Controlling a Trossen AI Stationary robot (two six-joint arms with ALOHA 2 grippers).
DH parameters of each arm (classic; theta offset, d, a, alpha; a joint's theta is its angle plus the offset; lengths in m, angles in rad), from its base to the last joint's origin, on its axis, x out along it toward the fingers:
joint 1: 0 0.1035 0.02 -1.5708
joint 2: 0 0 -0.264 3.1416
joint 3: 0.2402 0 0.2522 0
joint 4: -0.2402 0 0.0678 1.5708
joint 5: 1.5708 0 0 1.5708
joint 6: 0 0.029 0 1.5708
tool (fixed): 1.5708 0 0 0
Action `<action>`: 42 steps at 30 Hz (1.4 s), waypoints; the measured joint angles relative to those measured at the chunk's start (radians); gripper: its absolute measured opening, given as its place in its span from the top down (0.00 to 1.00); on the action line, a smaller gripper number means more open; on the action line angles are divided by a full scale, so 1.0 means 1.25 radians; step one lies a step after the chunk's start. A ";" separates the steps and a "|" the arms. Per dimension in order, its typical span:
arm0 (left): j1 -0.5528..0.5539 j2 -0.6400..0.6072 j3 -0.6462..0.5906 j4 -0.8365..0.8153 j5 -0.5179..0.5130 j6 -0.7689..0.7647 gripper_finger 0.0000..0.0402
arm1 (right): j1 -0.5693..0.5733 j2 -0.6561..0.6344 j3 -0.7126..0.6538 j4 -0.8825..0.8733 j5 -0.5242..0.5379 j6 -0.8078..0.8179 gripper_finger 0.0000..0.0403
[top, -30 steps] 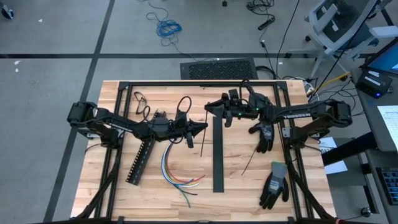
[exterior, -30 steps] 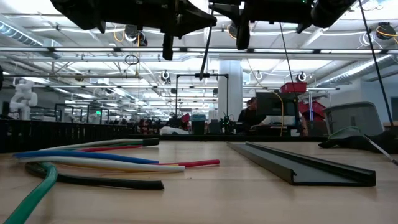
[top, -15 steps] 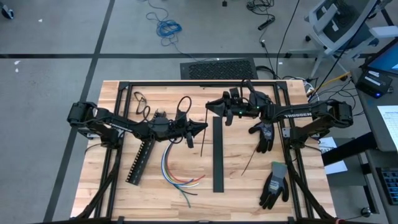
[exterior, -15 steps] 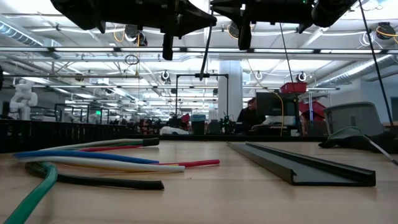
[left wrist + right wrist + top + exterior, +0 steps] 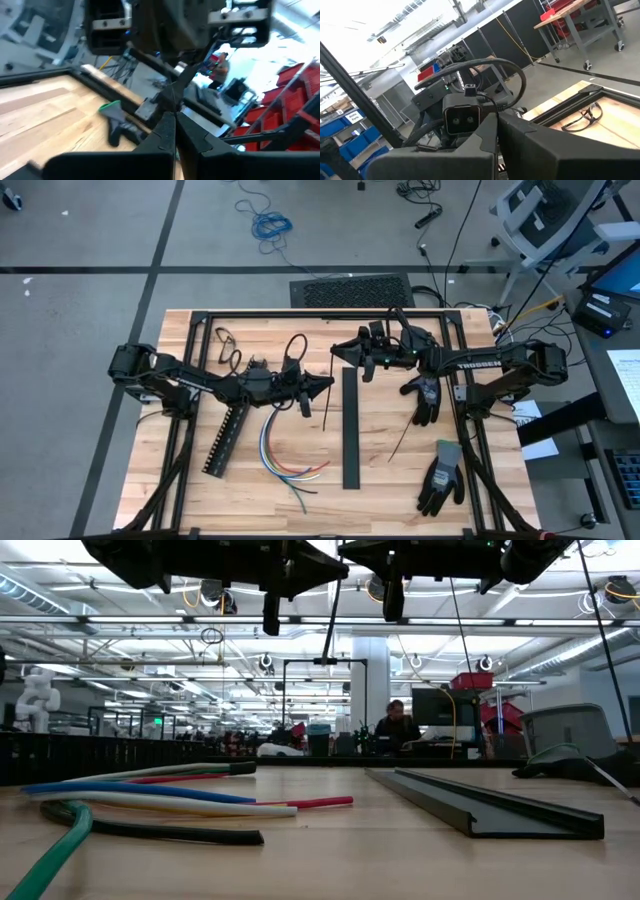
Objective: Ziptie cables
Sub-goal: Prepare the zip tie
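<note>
Wooden surface [image 5: 200,490] seen from above: cables [image 5: 283,453] fanned near front, below left end effector [image 5: 328,382]. Left fingers pressed together, thin black zip-tie [image 5: 326,402] pinched. Right end effector [image 5: 340,351] raised near rear, fingers pressed together, nothing held.

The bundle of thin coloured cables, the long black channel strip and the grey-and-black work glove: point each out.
cables [image 5: 268,442]: high view, curved middle of the bundle.
channel strip [image 5: 350,430]: high view, mid-length.
work glove [image 5: 441,476]: high view, palm.

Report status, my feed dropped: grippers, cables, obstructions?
Both grippers shut, raised: left, right. Cables loose on table, unheld. Black channel alongside, apart.
</note>
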 joint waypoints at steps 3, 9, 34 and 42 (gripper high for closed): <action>0.006 0.000 0.000 0.052 0.025 0.024 0.86 | -0.001 0.000 0.000 -0.003 -0.019 0.004 1.00; 0.021 -0.046 0.000 -0.021 0.050 0.086 0.64 | -0.001 0.000 0.000 -0.005 -0.049 0.010 1.00; -0.165 -0.267 0.127 -0.599 -0.129 1.333 0.56 | -0.003 -0.028 0.000 0.060 0.089 0.723 1.00; -0.172 -0.217 0.126 -0.551 -0.071 1.370 0.56 | 0.032 -0.027 0.000 0.037 0.138 0.759 1.00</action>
